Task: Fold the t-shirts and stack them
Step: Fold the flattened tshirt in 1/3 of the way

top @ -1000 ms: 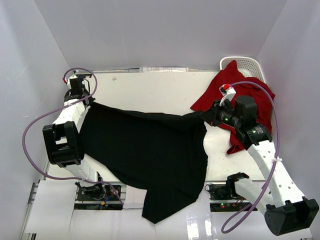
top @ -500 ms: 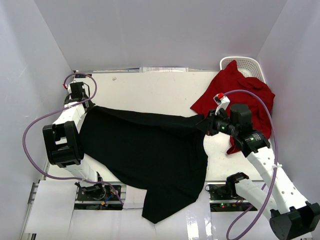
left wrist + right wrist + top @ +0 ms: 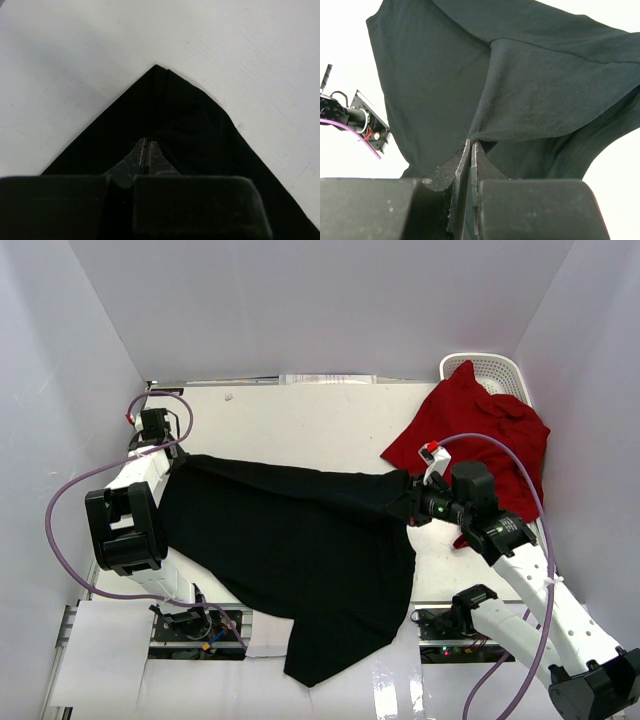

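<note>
The black t-shirt (image 3: 290, 540) is stretched across the table between both arms, its lower part hanging over the near edge. My left gripper (image 3: 178, 458) is shut on its far-left corner; in the left wrist view (image 3: 146, 141) the pinched cloth (image 3: 185, 115) lies low on the white table. My right gripper (image 3: 408, 496) is shut on the shirt's right edge; the right wrist view (image 3: 471, 142) shows the cloth (image 3: 545, 90) lifted and folding over. The red t-shirt (image 3: 470, 430) lies crumpled at the far right, partly over the basket. The star mark is hidden.
A white lattice basket (image 3: 495, 368) stands in the far right corner under the red shirt. White walls enclose the table on three sides. Bare white tabletop (image 3: 300, 420) lies beyond the black shirt. Purple cables loop from both arms.
My right gripper has moved left and toward me with the black shirt's right edge, off the red shirt. My left gripper has shifted slightly down and toward me, keeping its corner.
</note>
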